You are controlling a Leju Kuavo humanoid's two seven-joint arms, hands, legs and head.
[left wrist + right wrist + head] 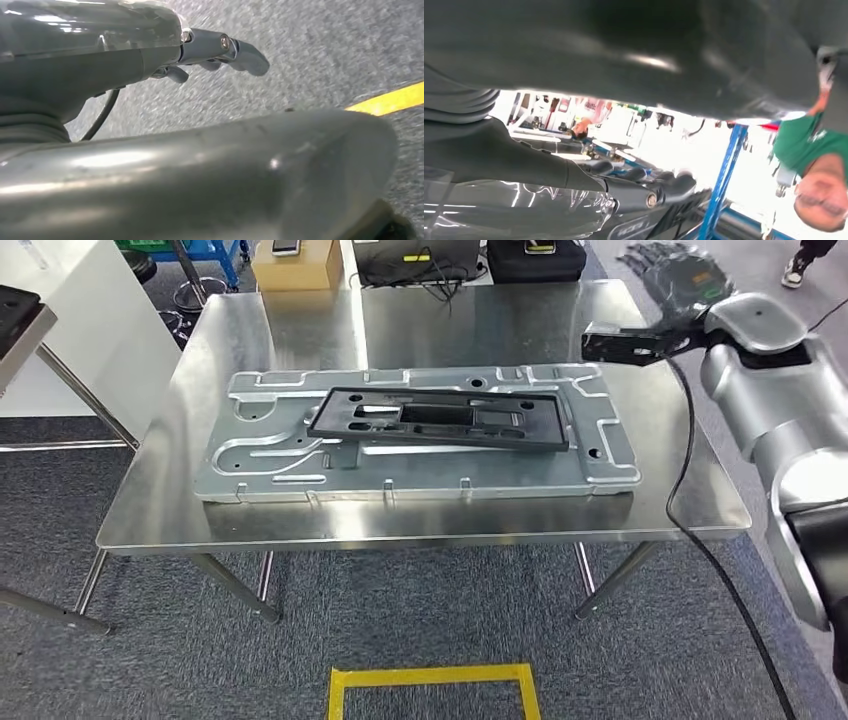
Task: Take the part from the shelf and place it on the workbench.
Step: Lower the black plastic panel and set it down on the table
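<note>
Steel bench (660, 495) mid-frame carries the black part (440, 420) on a grey panel (260, 465); right hand (680, 280), upper right, fingers (650, 255) spread, well apart from it.

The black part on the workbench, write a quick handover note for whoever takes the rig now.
Right hand: raised beyond the workbench's far right corner, fingers spread, holding nothing.
Left hand: hanging over the carpet, empty.
Black part: lying flat on the silver panel on the workbench, touched by neither hand.
Done: part appears placed.
Left: probably just lower the right arm.
</note>
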